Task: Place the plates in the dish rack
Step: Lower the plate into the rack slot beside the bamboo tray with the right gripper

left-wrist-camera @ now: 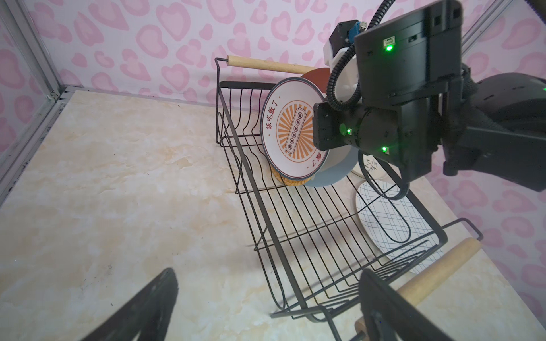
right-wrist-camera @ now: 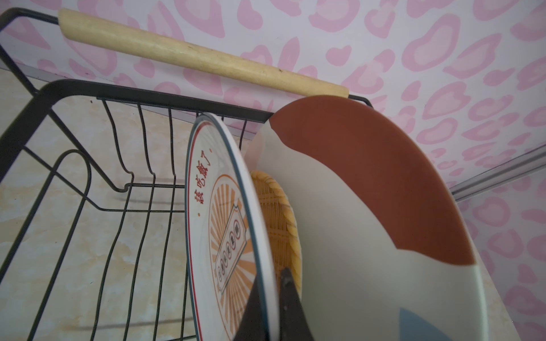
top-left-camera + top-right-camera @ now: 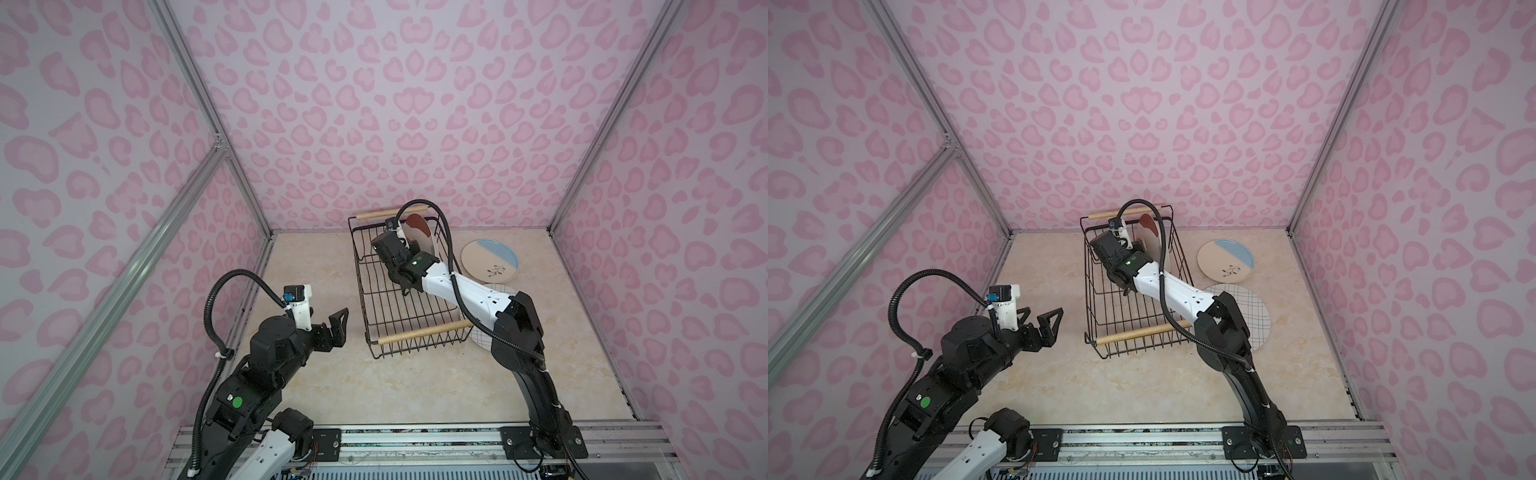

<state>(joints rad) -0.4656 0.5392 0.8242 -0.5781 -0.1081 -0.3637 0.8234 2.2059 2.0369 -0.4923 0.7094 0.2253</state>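
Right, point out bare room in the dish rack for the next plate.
The dish rack is bare from the orange sunburst plate to the near wooden handle. The far end is crowded: woven plate and colour-blocked plate stand behind it, and the right gripper pinches the sunburst's rim.

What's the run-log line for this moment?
right gripper: shut on sunburst plate, standing in dish rack | left gripper: open, empty, beside rack | on table: sprig plate, gridded plate
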